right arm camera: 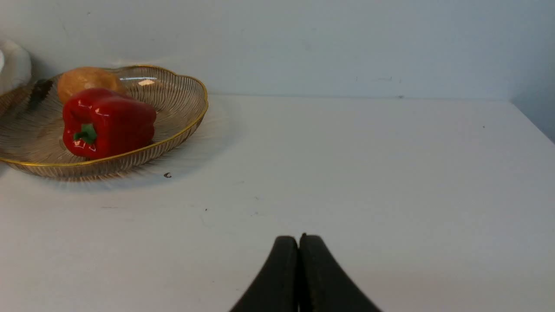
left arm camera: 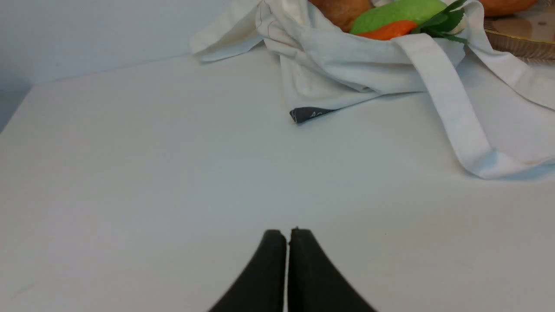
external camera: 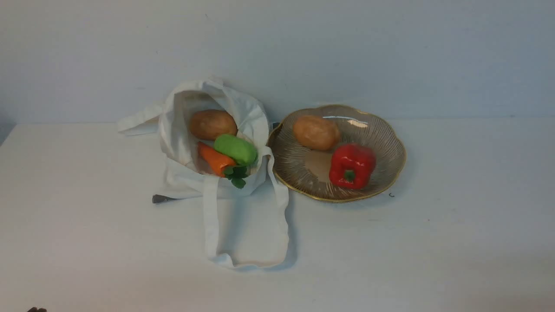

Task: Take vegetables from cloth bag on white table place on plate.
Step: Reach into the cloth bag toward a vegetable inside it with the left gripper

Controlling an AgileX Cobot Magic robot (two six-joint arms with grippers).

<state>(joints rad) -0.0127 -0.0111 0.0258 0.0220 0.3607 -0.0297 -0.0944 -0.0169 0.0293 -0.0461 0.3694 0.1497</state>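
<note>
- The cloth bag (external camera: 190,184) lies open-mouthed on the white table (external camera: 86,242), and everything below is placed from it.
- Inside the bag's mouth lie three vegetables: a carrot (external camera: 214,159), a smooth green vegetable (external camera: 235,148) resting against the carrot, and a brown potato (external camera: 213,124) deeper in, towards the wall.
- The carrot's long axis runs diagonally. Its tapered end points into the bag, and its leafy top (external camera: 236,175) spills over the bag's near lip, on the plate's side.
- The plate (external camera: 386,130) sits just beside the bag, to the robot's right, its rim touching or nearly touching the cloth. It already holds a second potato (external camera: 316,132) and a red bell pepper (external camera: 351,165).
- One strap handle (external camera: 211,225) loops out flat on the table from the bag towards the robot.
- The left gripper (left arm camera: 287,235) is low over bare table, well short of the bag, its fingers clenched together on nothing. The bag's mouth lies ahead of it and off to its right.
- The right gripper (right arm camera: 298,240) is likewise pressed closed and empty. It faces the plate, so the bag is farther from it.
- Judgement: the left arm is the nearer one to the bag. The carrot's leafy end at the lip looks the easiest approach, gripping across the carrot's body.
</note>
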